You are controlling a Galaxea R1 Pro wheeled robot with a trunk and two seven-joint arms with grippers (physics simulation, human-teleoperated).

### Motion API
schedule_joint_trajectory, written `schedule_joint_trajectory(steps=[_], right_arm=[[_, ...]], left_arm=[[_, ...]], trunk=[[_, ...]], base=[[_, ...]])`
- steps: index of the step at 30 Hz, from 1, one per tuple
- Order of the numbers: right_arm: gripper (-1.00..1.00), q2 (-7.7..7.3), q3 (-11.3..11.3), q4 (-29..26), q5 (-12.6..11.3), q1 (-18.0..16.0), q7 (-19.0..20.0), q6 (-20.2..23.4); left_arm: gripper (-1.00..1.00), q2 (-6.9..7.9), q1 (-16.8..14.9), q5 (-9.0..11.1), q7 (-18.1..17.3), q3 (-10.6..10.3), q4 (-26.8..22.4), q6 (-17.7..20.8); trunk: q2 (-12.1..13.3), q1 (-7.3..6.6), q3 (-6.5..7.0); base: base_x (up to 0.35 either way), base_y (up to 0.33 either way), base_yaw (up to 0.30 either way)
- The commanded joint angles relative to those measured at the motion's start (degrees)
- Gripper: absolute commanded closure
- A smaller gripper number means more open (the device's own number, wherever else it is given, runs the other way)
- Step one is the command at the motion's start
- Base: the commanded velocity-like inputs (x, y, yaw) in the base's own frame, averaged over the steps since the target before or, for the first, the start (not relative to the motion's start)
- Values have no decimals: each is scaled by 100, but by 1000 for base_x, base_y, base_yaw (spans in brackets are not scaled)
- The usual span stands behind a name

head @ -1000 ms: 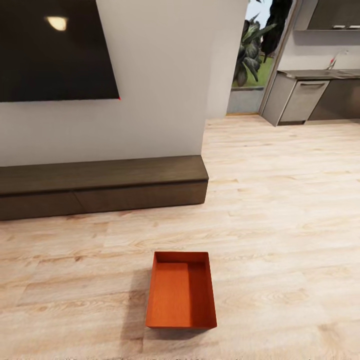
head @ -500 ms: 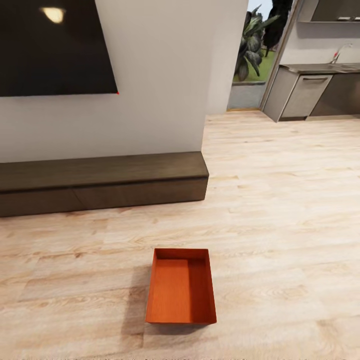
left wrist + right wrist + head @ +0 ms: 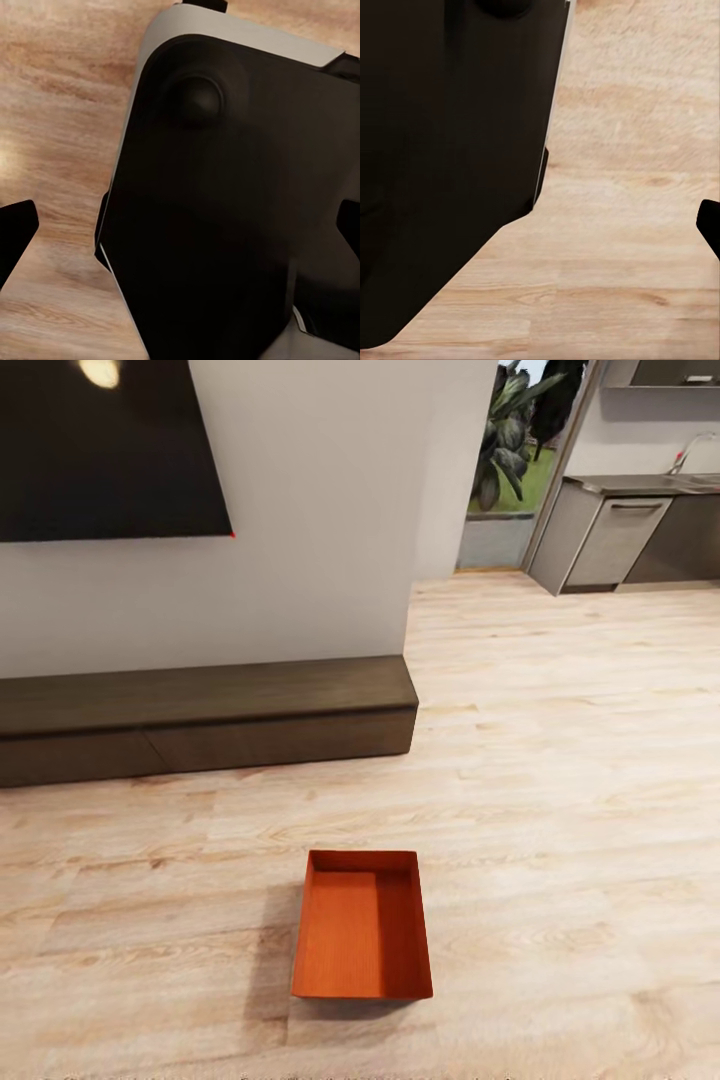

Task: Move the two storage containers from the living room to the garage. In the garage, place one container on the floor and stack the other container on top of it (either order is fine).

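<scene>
One orange-red open-top storage container [image 3: 362, 925] sits empty on the pale wood-plank floor of the living room, low in the head view's middle, its long side pointing away from me. In the left wrist view my left gripper [image 3: 180, 229] is open, its dark fingertips [image 3: 15, 232] far apart over my own dark base and the planks. In the right wrist view one fingertip [image 3: 710, 223] of my right gripper stands at the frame's edge above bare planks, holding nothing. The garage is out of view.
A long low dark-brown cabinet [image 3: 200, 715] runs along the white wall under a black TV [image 3: 110, 450], beyond the container. Open plank floor [image 3: 560, 760] stretches right toward a doorway [image 3: 505, 470] and grey kitchen units [image 3: 620, 530].
The whole head view has shifted a little, with the TV, cabinet and kitchen now higher in the picture: the camera moved. The container has stayed in place.
</scene>
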Motion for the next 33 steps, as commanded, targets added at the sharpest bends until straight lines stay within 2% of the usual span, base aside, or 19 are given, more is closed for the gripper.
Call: schedule_joint_trajectory(steps=[1,11,33], right_arm=[[-100,2,49,17,-57,-6,-5,-34],[-100,-6,41,17,-98,-6,20,-31],[-100,-15,40,17,-98,-6,47,-17]], left_arm=[[-100,-1,-2,33,16,-38,2,-15],[-100,-1,-2,33,16,-38,2,-15],[-100,-1,-2,33,16,-38,2,-15]], trunk=[[-2,0,-13],[-2,0,-91],[-2,0,-97]], base=[[0,0,0],[0,0,0],[0,0,0]])
